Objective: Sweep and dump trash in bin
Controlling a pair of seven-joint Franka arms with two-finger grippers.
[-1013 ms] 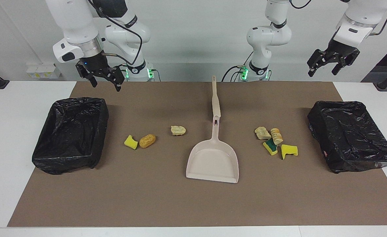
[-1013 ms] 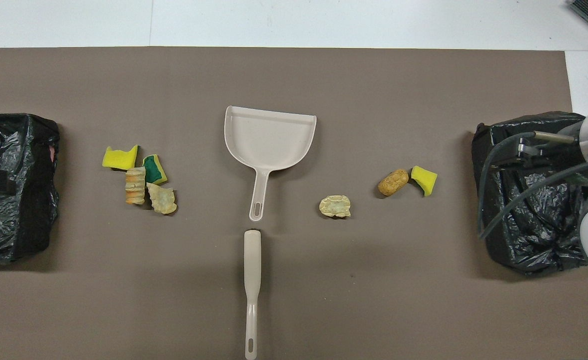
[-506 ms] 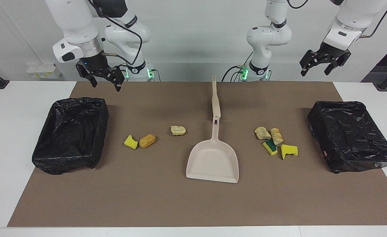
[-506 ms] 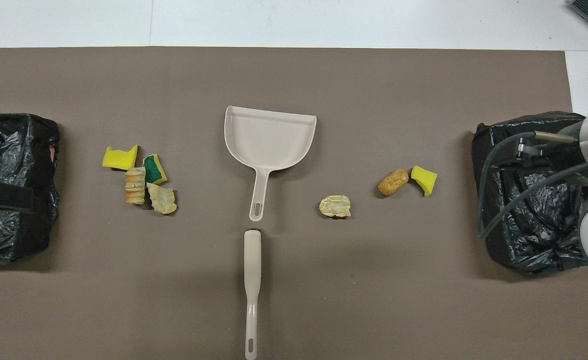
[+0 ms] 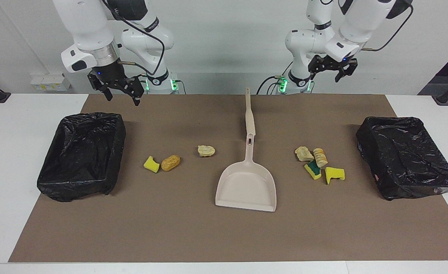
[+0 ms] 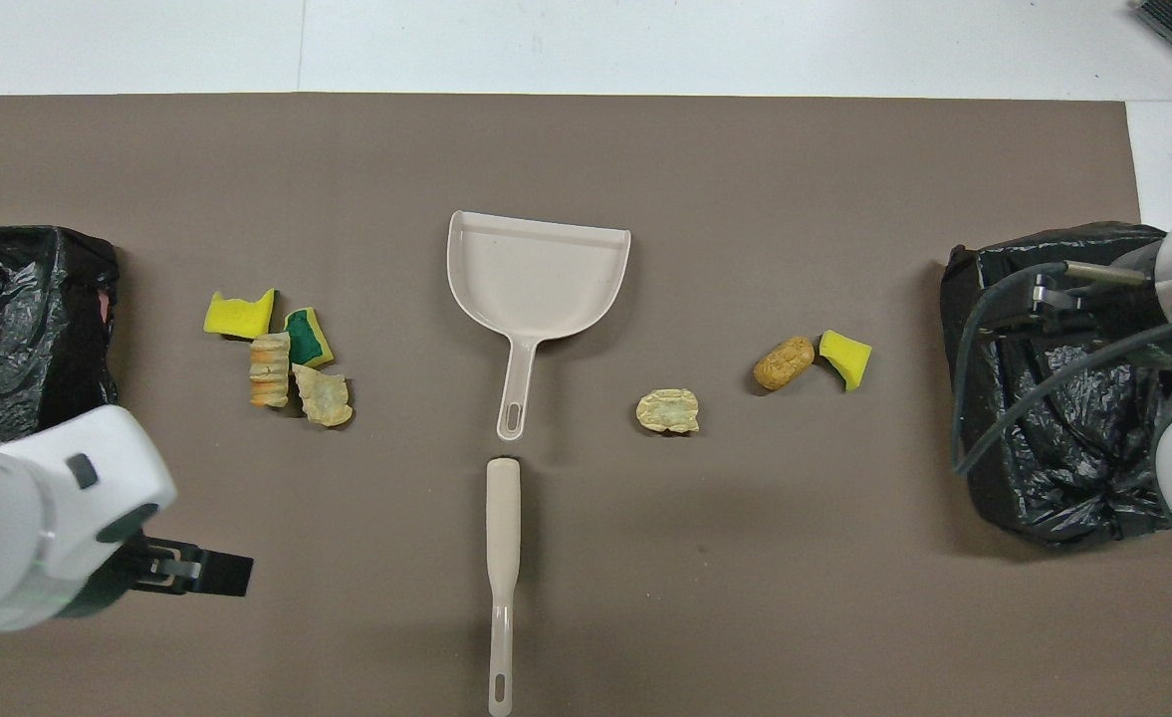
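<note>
The trash lies in two groups on the brown mat. Several sponge scraps and bread-like lumps (image 5: 317,163) (image 6: 277,358) are clustered toward the left arm's end. A yellow sponge bit (image 5: 151,164) (image 6: 845,358), a golden-brown lump (image 5: 170,163) (image 6: 784,362) and a pale lump (image 5: 206,151) (image 6: 668,410) lie toward the right arm's end. A black-lined bin (image 5: 83,156) (image 6: 1054,418) stands at the right arm's end, another bin (image 5: 406,156) (image 6: 18,329) at the left arm's end. My left gripper (image 5: 332,70) (image 6: 212,575) hangs open and empty, high over the mat's robot-side edge. My right gripper (image 5: 119,89) waits open and empty, raised by its bin's robot-side corner.
A beige dustpan (image 5: 246,186) (image 6: 538,274) lies mid-mat, its handle pointing toward the robots. In line with it, nearer the robots, lies the beige brush handle (image 5: 248,114) (image 6: 502,558). White table (image 5: 3,152) borders the mat at both ends.
My left arm has swung from above the bin at its end toward the table's middle, sinking a little, gripper still open. The right arm, the trash, the dustpan and the brush have not moved.
</note>
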